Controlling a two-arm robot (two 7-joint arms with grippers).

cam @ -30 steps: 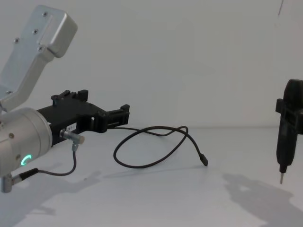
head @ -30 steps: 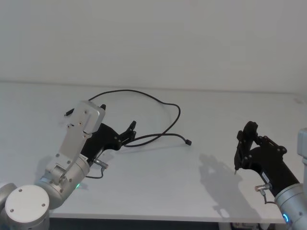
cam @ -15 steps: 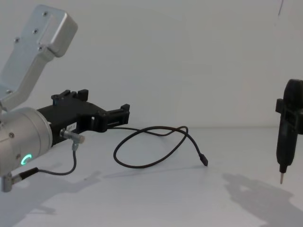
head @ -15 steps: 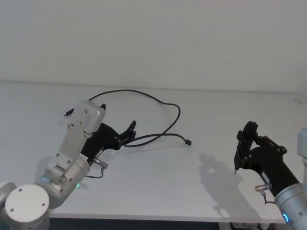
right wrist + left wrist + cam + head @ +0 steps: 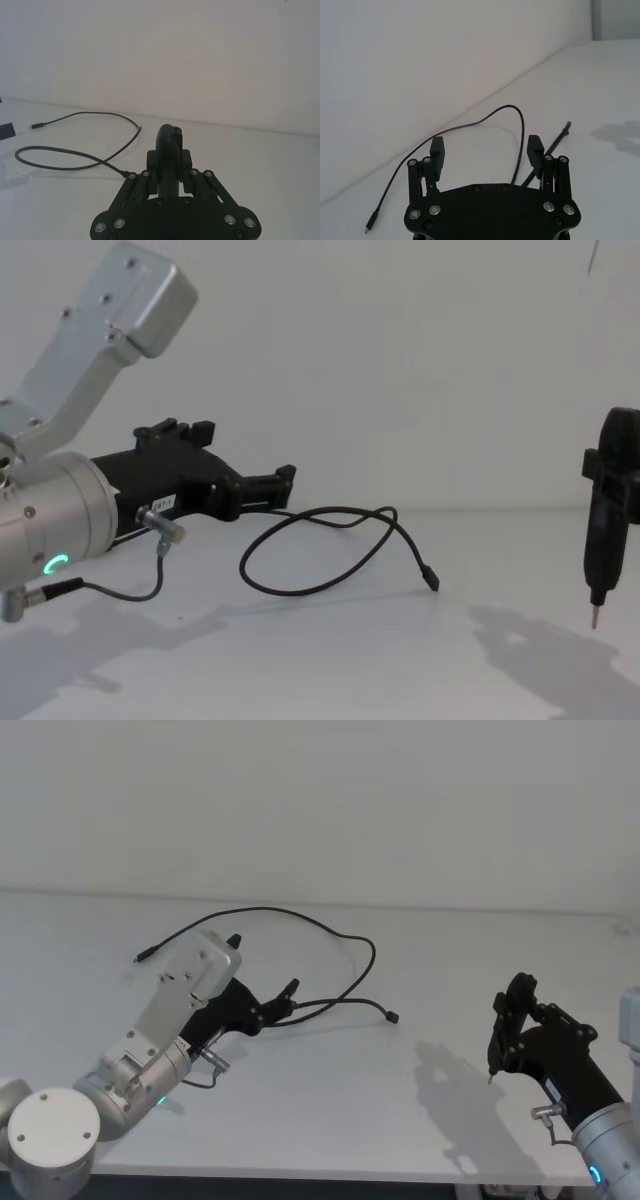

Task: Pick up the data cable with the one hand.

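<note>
The step in hand looks like the approach: the broad matte black left gripper (image 5: 290, 991), fingers spread wide and empty, hangs at 8 o'clock from the long glossy black data cable (image 5: 374, 955) looped on the white table (image 5: 330, 1110). Next it must drop astride a strand, then close. The left wrist view gives the finger gap, the chest view its height above the cord. The right gripper (image 5: 490, 1072), closed on a slim pointed tool, idles at 4 o'clock.

A white table (image 5: 330, 1110) bears one looping black data cable (image 5: 374, 955).
</note>
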